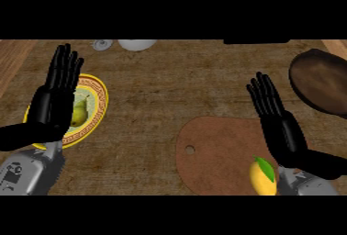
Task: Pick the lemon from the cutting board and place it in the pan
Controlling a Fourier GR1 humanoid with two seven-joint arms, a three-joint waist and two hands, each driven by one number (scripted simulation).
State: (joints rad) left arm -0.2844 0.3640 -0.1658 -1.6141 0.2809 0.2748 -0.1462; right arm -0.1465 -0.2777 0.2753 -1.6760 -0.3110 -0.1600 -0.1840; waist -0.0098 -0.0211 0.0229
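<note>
A yellow lemon [262,179] with a green leaf lies on the near right part of the brown cutting board [213,153], partly hidden by my right wrist. The dark brown pan [324,85] sits at the far right edge of the counter. My right hand [281,126] is open with fingers straight, held over the board's right side, just above the lemon and left of the pan. My left hand [54,98] is open too, fingers up, resting at the left over a plate.
A yellow-rimmed plate [95,94] holding a green pear [80,112] sits at the left, partly under my left hand. A white bowl [137,44] and a small pale object [102,44] stand at the far edge. Bare counter lies between the plate and the board.
</note>
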